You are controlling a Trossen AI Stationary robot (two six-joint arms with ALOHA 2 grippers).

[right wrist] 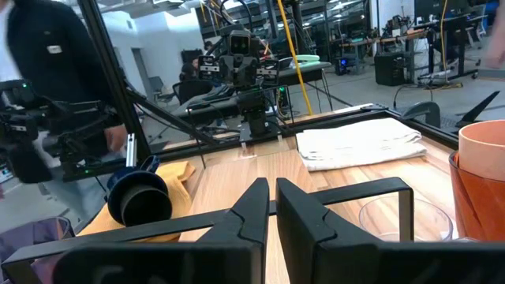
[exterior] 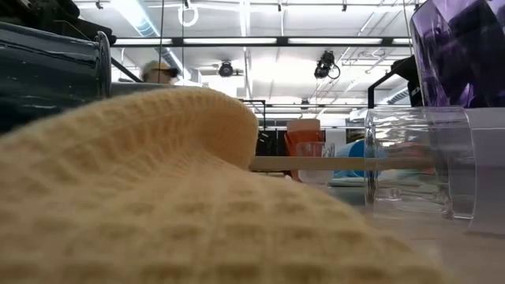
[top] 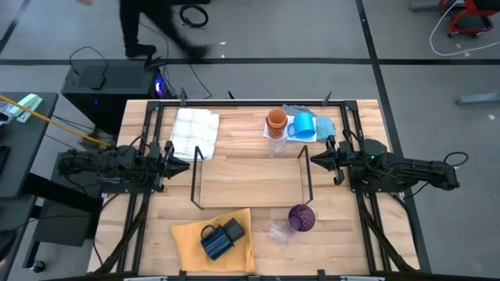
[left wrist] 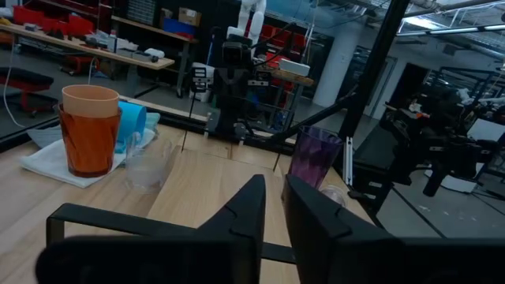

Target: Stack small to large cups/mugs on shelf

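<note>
both grippers hang well above the table at either end of the shelf [top: 250,181], which sits in the middle of the tabletop [top: 344,242]. the left gripper [top: 186,165] has its fingers [left wrist: 241,217] drawn nearly together with only a thin slit between them, nothing held, nothing touched. the right gripper [top: 314,159] is the same, fingers [right wrist: 251,207] all but closed and empty.

along the near edge a yellow waffle cloth [top: 212,236] carries a dark navy mug [top: 216,240] lying on its side with a black cup [top: 233,229] against it. toward the near right corner stands a purple translucent cup [top: 301,218], with a clear glass [top: 279,231] tipped over just beside it. from table height the cloth fills most of the view and the purple cup is cut off at the top.

the shelf board is bare.

at the far edge a white folded cloth [top: 194,126] lies to the left. to the right, orange cups [top: 276,122] are nested one in another beside a bright blue mug [top: 303,126] on a pale blue cloth [top: 322,125]. another clear glass [top: 277,145] stands just in front of them, hard to make out against the wood.

beyond the table a person's legs [top: 137,30] are blurred.
</note>
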